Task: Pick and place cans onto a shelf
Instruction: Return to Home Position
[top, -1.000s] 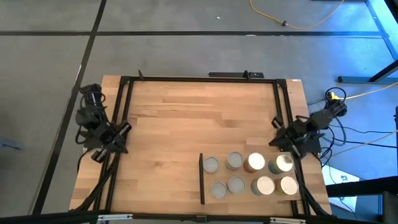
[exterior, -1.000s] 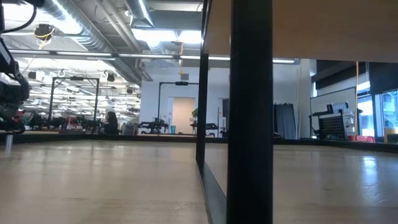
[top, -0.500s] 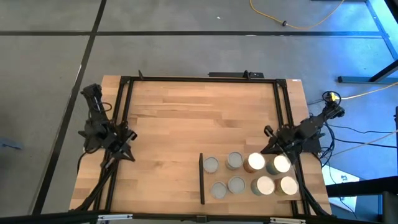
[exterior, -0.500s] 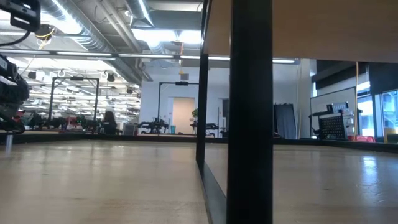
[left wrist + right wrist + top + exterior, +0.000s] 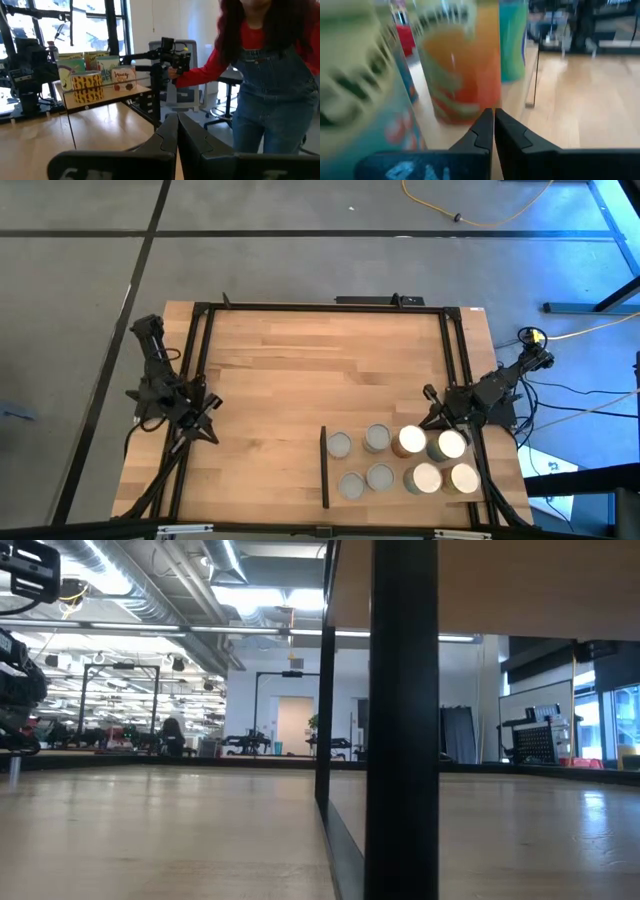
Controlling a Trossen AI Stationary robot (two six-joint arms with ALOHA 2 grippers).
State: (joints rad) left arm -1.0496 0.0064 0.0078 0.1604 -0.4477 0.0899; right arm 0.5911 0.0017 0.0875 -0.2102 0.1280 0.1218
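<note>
Several cans (image 5: 408, 441) stand upright in two rows on the pale-wood shelf (image 5: 395, 500), at the table's near right. The shelf's black strip (image 5: 324, 468) runs along its left side. In the left wrist view the cans (image 5: 87, 86) stand on the raised shelf board (image 5: 107, 97). My right gripper (image 5: 430, 416) is shut and hovers at the shelf's far right corner. Its fingertips (image 5: 493, 114) sit just short of an orange can (image 5: 462, 65). My left gripper (image 5: 205, 430) is shut and holds nothing, at the table's left edge (image 5: 176, 122).
A person in a red top and denim overalls (image 5: 270, 75) stands beyond the table, one hand on a black rig. The black table frame (image 5: 200, 360) runs along the edges. In the low view a black shelf post (image 5: 400, 720) stands close. Bare wood (image 5: 320, 370) fills the table's middle.
Both arms have sunk and folded low at their sides of the table, mostly in the first half second. The left gripper has dropped toward the near edge. The right gripper has dropped toward the cans at the shelf's far right. The cans have not moved.
</note>
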